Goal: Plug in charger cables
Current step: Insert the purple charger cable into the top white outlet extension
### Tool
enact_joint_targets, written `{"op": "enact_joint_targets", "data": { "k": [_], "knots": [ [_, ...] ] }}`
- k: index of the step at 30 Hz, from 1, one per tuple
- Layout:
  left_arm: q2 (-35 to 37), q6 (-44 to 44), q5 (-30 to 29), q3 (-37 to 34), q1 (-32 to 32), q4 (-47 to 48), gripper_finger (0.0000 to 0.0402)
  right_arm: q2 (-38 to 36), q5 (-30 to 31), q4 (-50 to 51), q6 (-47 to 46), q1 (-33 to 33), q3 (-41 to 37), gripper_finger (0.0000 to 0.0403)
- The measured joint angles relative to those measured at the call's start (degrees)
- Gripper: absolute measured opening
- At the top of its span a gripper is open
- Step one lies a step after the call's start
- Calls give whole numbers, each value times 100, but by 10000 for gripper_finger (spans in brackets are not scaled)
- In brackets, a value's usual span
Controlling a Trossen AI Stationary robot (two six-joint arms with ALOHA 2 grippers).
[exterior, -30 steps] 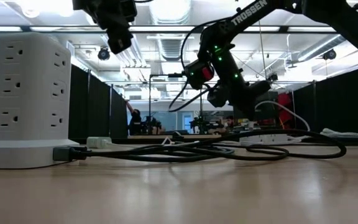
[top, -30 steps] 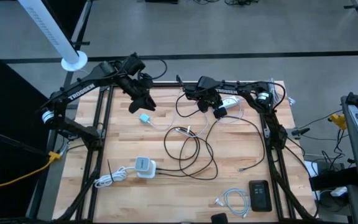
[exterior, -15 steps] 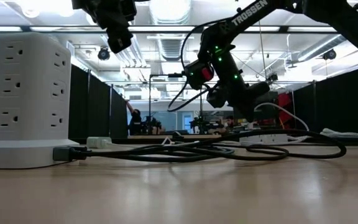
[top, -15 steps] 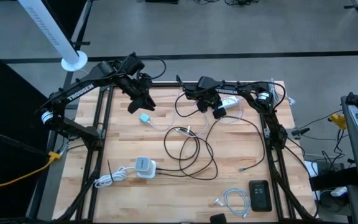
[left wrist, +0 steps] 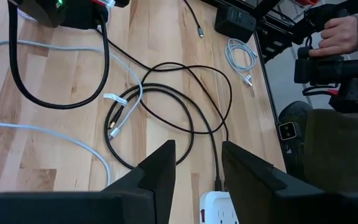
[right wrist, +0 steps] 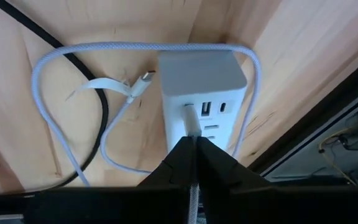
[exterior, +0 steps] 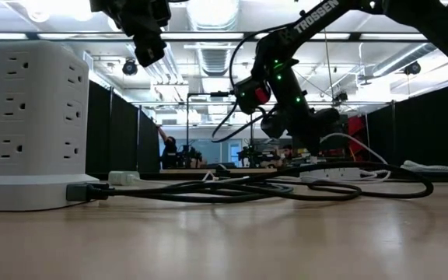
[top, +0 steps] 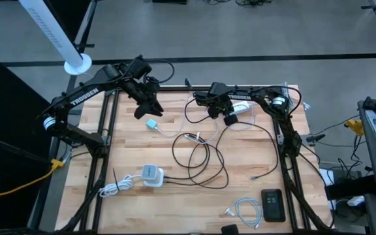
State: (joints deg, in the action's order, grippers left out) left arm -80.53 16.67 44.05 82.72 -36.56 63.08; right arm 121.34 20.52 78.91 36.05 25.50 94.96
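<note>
My right hand (top: 230, 118) pinches a white cable (right wrist: 193, 127) whose plug tip sits in a port of the white adapter (right wrist: 204, 93) at the desk's (top: 175, 199) far edge. My left hand (top: 146, 108) hovers with fingers apart above the far-left area; the long black cable (top: 204, 160) loops mid-desk.

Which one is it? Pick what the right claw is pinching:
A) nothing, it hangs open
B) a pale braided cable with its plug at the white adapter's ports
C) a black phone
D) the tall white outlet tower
B: in the right wrist view the right claw is shut on a pale braided cable, its plug at a port of the white adapter.
</note>
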Motion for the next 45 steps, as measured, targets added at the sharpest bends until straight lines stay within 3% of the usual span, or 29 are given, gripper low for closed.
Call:
{"op": "enact_joint_targets", "data": {
  "k": [6, 17, 19, 22, 27, 32, 34, 41, 45],
  "knots": [
    [0, 114, -2, -1, 0, -10, 108, -249, -371, -59, -244, 1, 1, 36],
    [-2, 212, -11, -2, 0, -43, 110, -1237, -524, 156, -730, 0, 6, 186],
    [-2, 214, -11, -2, 0, -43, 108, -1530, -742, 150, -868, 14, 0, 200],
    [-2, 236, -13, -2, 0, -45, 106, -1947, -1567, 116, -1272, 63, -123, 207],
    [-2, 236, -15, -2, 0, -53, 108, -2409, -2389, -30, -1656, 59, -631, 162],
    [-2, 234, -15, -2, 0, -245, 109, -2499, -3006, -859, -1375, 77, -1403, 30],
    [-2, 194, -14, -2, 0, -363, 109, -2458, -3100, -1443, -1150, 79, -1793, 13],
    [-4, -191, -15, -2, -1, -449, 109, -2108, -2516, -2588, -607, 214, -2911, 2],
    [-4, -285, -13, -2, 0, -475, 109, -1898, -1766, -3115, -307, 309, -3183, 2]
  ]
}}
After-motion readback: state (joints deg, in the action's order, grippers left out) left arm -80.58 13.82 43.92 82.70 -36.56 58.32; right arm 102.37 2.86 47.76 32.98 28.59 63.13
